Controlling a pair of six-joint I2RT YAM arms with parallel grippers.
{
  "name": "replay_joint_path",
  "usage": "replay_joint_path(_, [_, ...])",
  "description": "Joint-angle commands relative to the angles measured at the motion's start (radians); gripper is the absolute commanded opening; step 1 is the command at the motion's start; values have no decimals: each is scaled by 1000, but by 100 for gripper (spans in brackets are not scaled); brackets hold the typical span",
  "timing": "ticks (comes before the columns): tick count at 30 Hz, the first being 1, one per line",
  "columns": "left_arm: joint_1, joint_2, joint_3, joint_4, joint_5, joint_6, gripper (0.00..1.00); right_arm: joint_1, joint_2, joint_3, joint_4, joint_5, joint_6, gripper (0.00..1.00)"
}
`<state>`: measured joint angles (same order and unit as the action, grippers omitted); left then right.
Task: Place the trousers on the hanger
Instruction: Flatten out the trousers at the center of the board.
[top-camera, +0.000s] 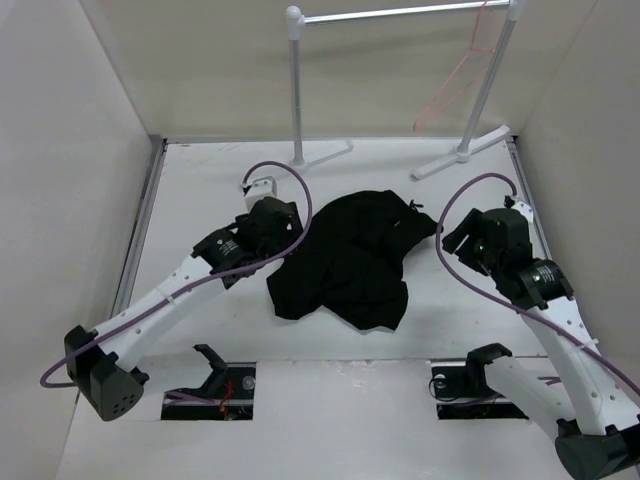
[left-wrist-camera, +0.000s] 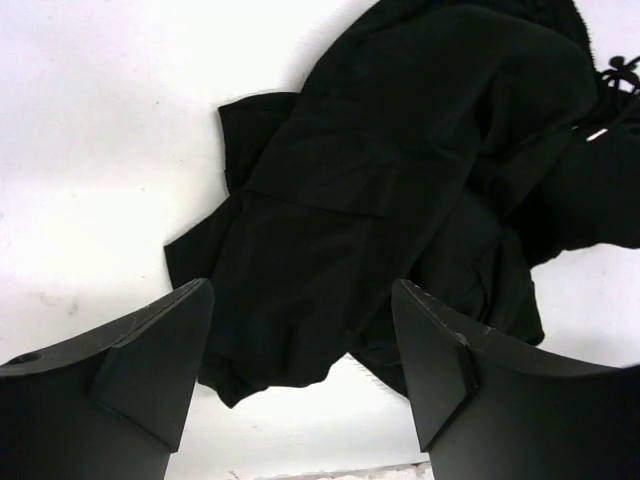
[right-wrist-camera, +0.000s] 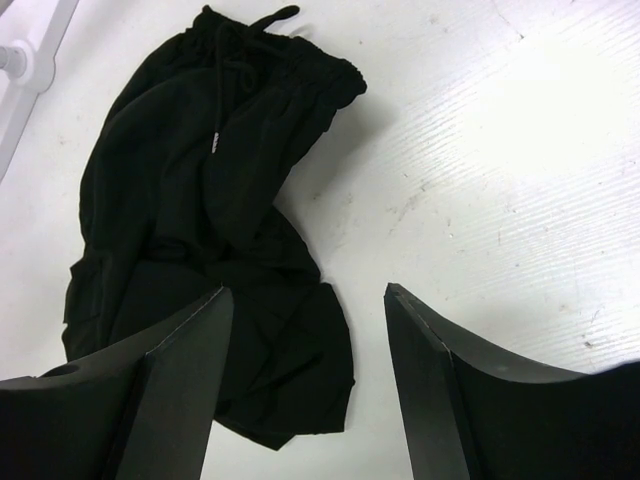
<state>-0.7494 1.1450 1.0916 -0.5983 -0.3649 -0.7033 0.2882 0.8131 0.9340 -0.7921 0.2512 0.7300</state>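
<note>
Lying crumpled in a loose heap near the middle of the white desk (top-camera: 330, 345), a little toward its far edge, the black trousers (top-camera: 345, 260) sit between two robot arms. The elastic waistband (right-wrist-camera: 310, 70) and its drawstring (right-wrist-camera: 228, 60) face the desk's far right side, while the folded legs bunch toward the near edge. The left gripper (left-wrist-camera: 300, 290) hovers over the left part of the heap; its two dark fingers are spread wide with nothing between them, and the wrist view shows black cloth below the gap. The right gripper (right-wrist-camera: 307, 292) hangs to the right of the trousers, also released and empty, with its fingers apart. In its wrist view the left finger is over the edge of the cloth and the right finger is over bare desk. Neither gripper can be seen touching the cloth. At the far edge of the desk stands a clothes rail (top-camera: 296, 85) with white posts and a silver bar. The thin pink-red wire hanger (top-camera: 455, 82) hangs from that bar close to the right post, above the far right corner and well apart from the trousers. A purple cable (top-camera: 285, 175) loops over each arm.
</note>
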Motion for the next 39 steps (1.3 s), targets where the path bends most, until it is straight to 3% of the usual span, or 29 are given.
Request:
replay_joint_path(1, [-20, -41, 11, 26, 29, -24, 71, -8, -18, 32, 37, -3, -4, 69])
replay_joint_path(4, [-72, -45, 8, 52, 61, -31, 70, -22, -31, 29, 31, -7, -9, 68])
replay_joint_path(6, [-136, -47, -10, 100, 60, -32, 63, -25, -32, 29, 27, -16, -12, 60])
replay_joint_path(7, [-168, -44, -18, 126, 64, -30, 52, -25, -32, 31, 24, -18, -14, 49])
replay_joint_path(9, [-231, -24, -22, 158, 69, -27, 19, -25, -25, 37, 21, -26, -18, 14])
replay_joint_path(10, [-263, -8, -24, 167, 69, -28, 10, -25, -8, 46, 10, -32, -20, 5])
replay_joint_path(11, [-291, 10, -25, 172, 69, -28, 8, -27, 13, 57, -1, -35, -21, 2])
replay_joint_path(13, [-336, 51, -27, 158, 63, -33, 9, -25, 52, 62, 8, -30, -24, 1])
replay_joint_path(15, [-365, 74, -41, 144, 66, -48, 17, -22, 98, 49, 49, -24, -17, 9])
replay_joint_path(16, [-371, 84, -50, 131, 69, -62, 24, -22, 113, 43, 65, -24, -14, 15])
replay_joint_path(19, [-377, 97, -97, 101, 78, -99, 52, -22, 171, 6, 154, -36, 2, 49])
replay_joint_path(21, [-374, 107, -137, 104, 89, -111, 65, -22, 219, -7, 209, -39, -1, 62])
replay_joint_path(27, [-336, 139, -229, 178, 81, -147, 77, -24, 380, -21, 370, -102, -7, 73])
replay_joint_path(33, [-203, 228, -308, 353, 142, -156, 77, -54, 587, -1, 490, -168, 2, 67])
replay_joint_path(34, [-177, 242, -314, 377, 142, -154, 77, -54, 618, 11, 501, -173, 2, 61])
replay_joint_path(36, [-124, 268, -325, 422, 139, -151, 71, -51, 649, 43, 489, -165, 9, 29])
replay_joint_path(37, [-92, 277, -326, 440, 130, -150, 61, -51, 641, 51, 485, -155, 14, 19])
replay_joint_path(39, [-23, 282, -328, 465, 100, -145, 30, -44, 600, 60, 488, -133, 14, 11])
